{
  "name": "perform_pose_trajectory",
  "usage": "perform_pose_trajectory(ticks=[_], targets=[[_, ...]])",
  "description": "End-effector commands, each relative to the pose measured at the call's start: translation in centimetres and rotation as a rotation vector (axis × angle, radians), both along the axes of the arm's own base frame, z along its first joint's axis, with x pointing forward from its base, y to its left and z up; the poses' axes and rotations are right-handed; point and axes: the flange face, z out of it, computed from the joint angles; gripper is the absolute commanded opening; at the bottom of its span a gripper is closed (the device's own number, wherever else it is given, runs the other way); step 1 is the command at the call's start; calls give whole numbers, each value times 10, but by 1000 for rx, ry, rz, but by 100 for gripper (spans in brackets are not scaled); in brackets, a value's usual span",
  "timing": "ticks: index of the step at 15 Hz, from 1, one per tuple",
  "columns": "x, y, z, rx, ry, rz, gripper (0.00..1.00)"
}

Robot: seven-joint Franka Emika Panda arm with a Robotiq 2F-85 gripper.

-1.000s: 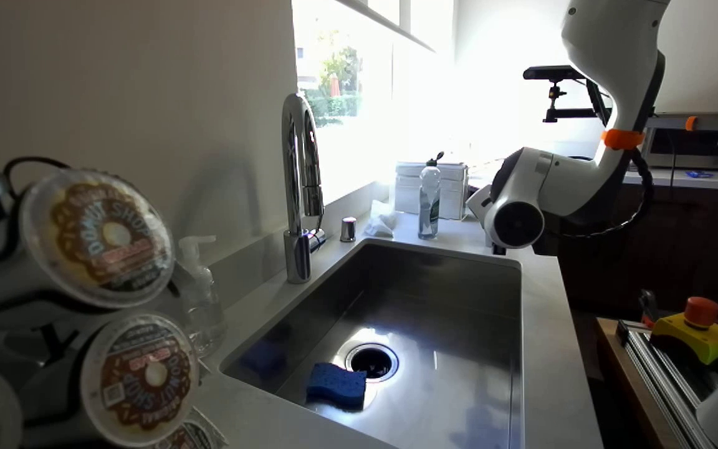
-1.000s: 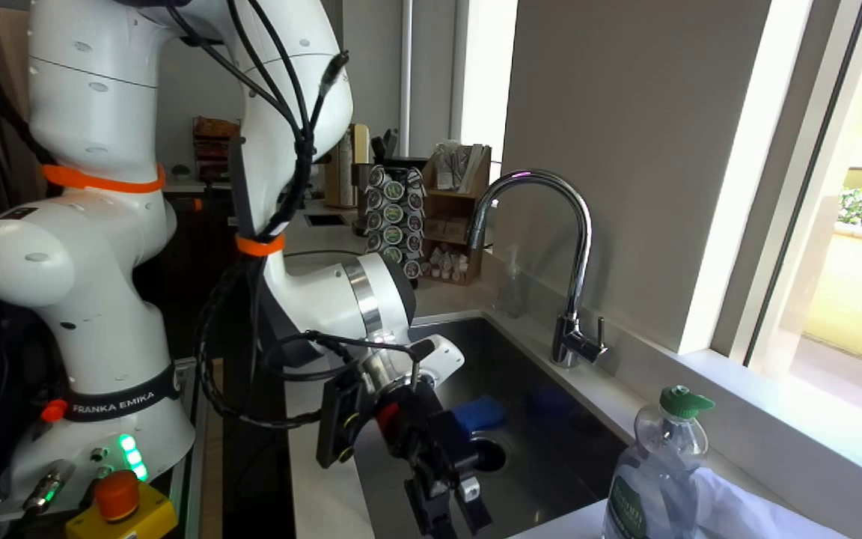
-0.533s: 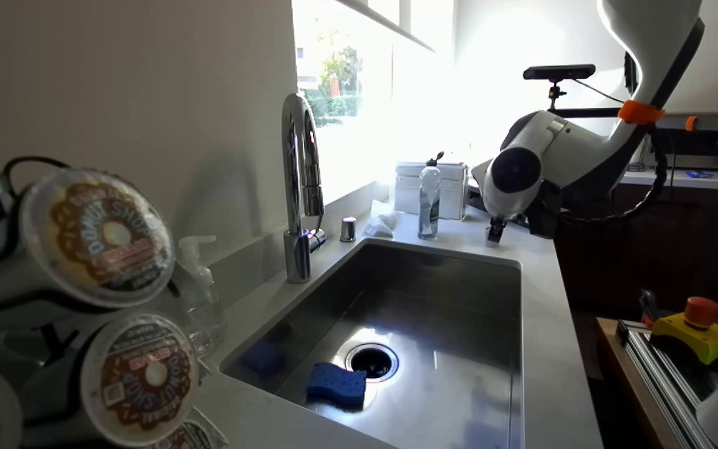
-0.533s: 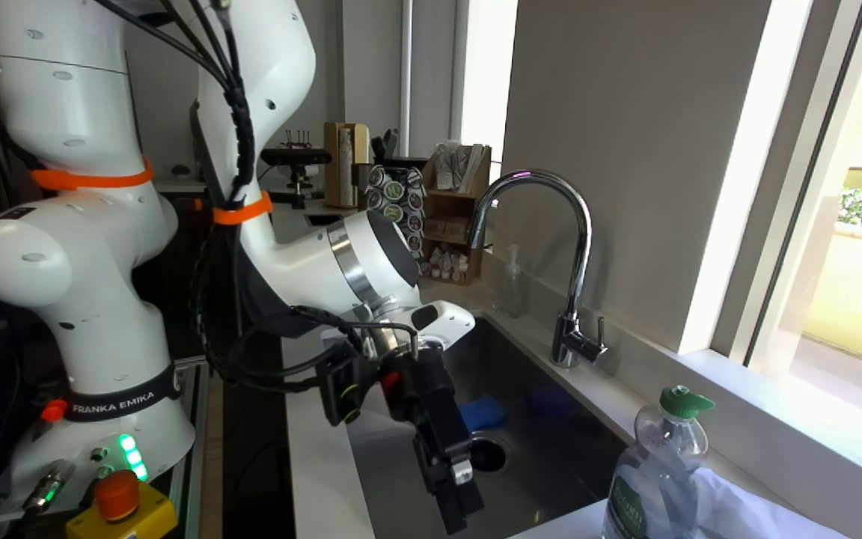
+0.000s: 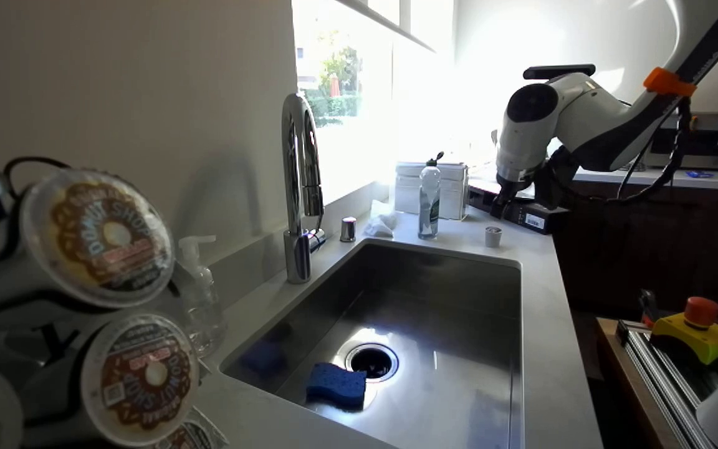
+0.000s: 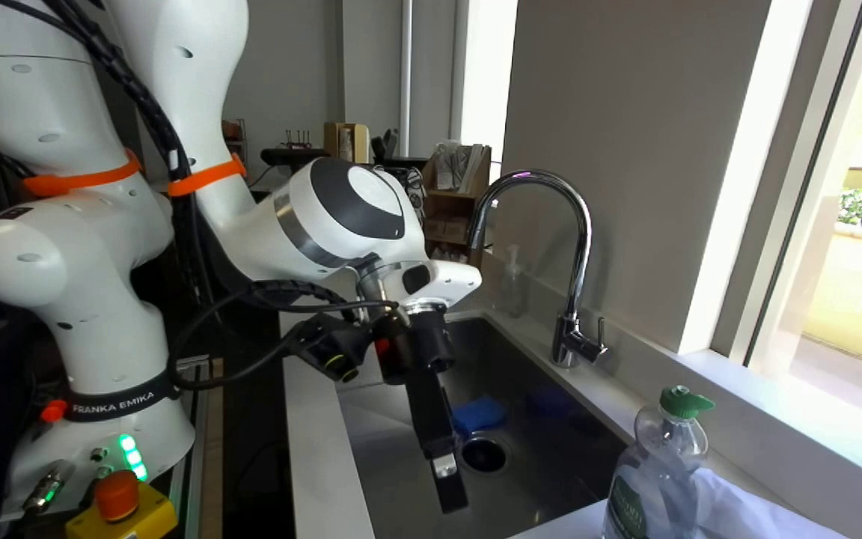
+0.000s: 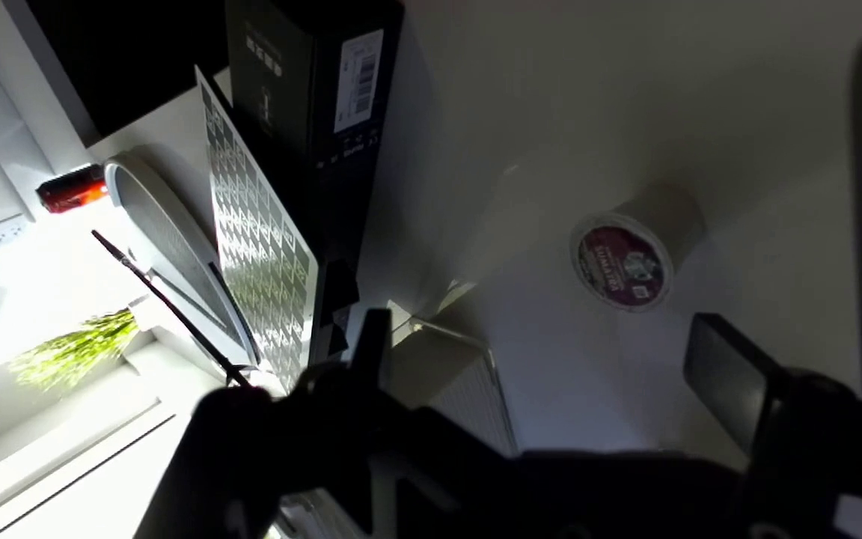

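Observation:
My gripper [image 7: 543,335] is open in the wrist view, its two fingers wide apart and nothing between them. A small coffee pod [image 7: 622,262] with a dark red "Sumatra" lid stands on the counter, just beyond the gap between the fingertips. In an exterior view the pod [image 5: 493,237] is near the sink's far right corner, and the dark gripper [image 5: 498,209] hangs above and behind it, apart from it. Seen side-on in an exterior view, the gripper [image 6: 449,490] points down with one finger masking the other; the pod cannot be made out there.
A black box [image 5: 533,219] with a barcode label lies close behind the gripper. Beside it are a white box [image 5: 455,199] and a clear soap bottle [image 5: 429,202]. The sink [image 5: 459,349] holds a blue sponge [image 5: 336,385]; a tall faucet [image 5: 300,187] rises at its edge.
The gripper has risen off the counter and turned to point more steeply down. The pod, hidden behind the wrist and then partly behind the fingers, now shows whole on the counter.

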Motion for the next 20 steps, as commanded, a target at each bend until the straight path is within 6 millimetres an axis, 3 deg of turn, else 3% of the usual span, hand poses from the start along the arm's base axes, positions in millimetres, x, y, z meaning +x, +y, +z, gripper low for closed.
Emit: perform_pose_trajectory(ticks=[1,7,16,17,20], targets=[[-14,1,19,130,-90,-15,100],[-29,-11,42,244,-197,-46,100],[-51,-33,94,316,-324,-96,100],[-41,-38,89,285,-291,-112,100],[-42,-39,94,276,-290,-110,100]])
